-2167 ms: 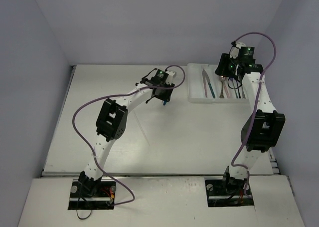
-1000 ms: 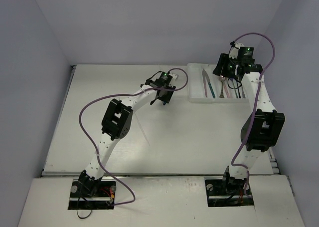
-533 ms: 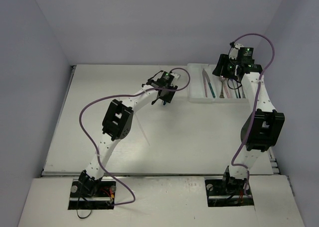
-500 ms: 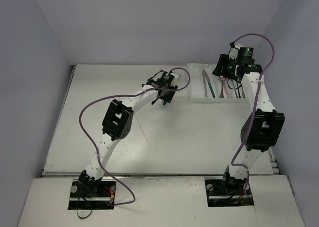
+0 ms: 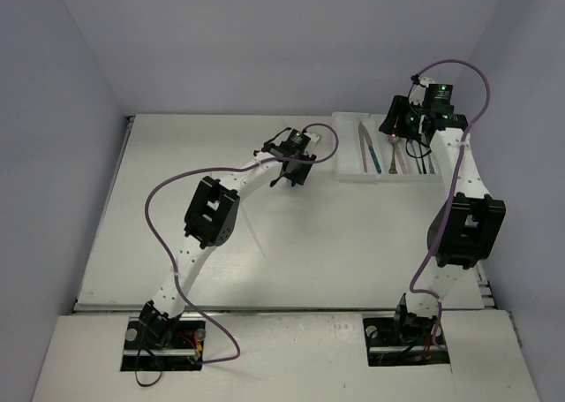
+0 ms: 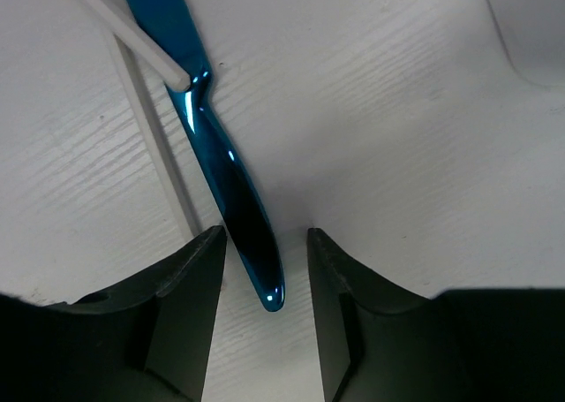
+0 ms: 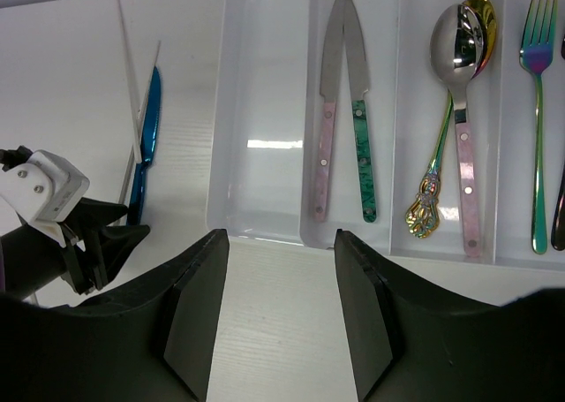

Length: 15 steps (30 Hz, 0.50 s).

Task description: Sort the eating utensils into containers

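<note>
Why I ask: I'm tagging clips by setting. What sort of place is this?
Probably a robot lab cell, not a kitchen: two arms bolted to a white table, plain walls closing it in, and a cutlery tray set out for sorting.

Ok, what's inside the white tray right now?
The tray holds two knives, pink- and green-handled, in one compartment, two spoons in the next, then a rainbow fork. Its leftmost compartment is bare. The far right end runs out of frame, so anything there is unseen.

obstacle: pale sticks (image 6: 163, 155) against blue knife (image 6: 231, 177) | free: table (image 6: 371, 137) toward tray (image 6: 530, 31)
</note>
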Each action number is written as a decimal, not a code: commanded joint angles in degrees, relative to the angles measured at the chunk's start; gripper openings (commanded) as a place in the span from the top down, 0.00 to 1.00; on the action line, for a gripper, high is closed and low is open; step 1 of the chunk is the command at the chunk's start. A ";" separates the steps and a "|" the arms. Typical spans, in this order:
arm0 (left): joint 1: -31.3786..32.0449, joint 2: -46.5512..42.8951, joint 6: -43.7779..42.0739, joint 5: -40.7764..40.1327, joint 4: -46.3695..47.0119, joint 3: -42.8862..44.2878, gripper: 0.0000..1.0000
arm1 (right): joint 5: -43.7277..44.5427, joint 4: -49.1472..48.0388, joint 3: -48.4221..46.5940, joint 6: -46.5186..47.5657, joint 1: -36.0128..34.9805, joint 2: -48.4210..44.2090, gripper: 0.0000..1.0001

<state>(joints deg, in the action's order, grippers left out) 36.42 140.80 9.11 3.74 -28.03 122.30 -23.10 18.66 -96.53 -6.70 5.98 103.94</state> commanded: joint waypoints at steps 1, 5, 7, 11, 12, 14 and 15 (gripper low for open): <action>0.58 -0.72 0.28 0.99 0.09 2.01 0.62 | -1.76 -2.13 -0.94 -0.94 0.77 -0.05 0.52; 0.49 -0.88 0.90 1.06 0.18 0.75 0.62 | -1.86 -2.13 -0.85 -0.96 0.96 -0.04 0.52; 0.50 -0.88 1.15 1.72 0.09 -0.15 0.62 | -2.04 -2.13 -0.85 -1.02 1.14 -0.04 0.52; 0.66 -1.39 1.95 1.10 -1.66 -1.29 0.72 | -2.21 -2.08 -0.82 -1.07 1.46 -0.11 0.52; 0.72 -1.74 2.22 0.64 -2.08 -1.81 0.74 | -2.30 -2.05 -0.85 -1.09 1.52 -0.17 0.52; 1.04 -3.39 2.74 -0.50 -2.38 -4.21 0.78 | -2.54 -2.04 -0.78 -1.28 1.65 -0.36 0.52; 1.10 -4.33 2.84 -0.89 -2.38 -5.43 0.79 | -2.56 -2.04 -0.82 -1.24 1.67 -0.46 0.52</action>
<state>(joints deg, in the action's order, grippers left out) 36.68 140.44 10.59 4.68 -27.00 121.05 -24.10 18.67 -96.53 -7.50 7.19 103.94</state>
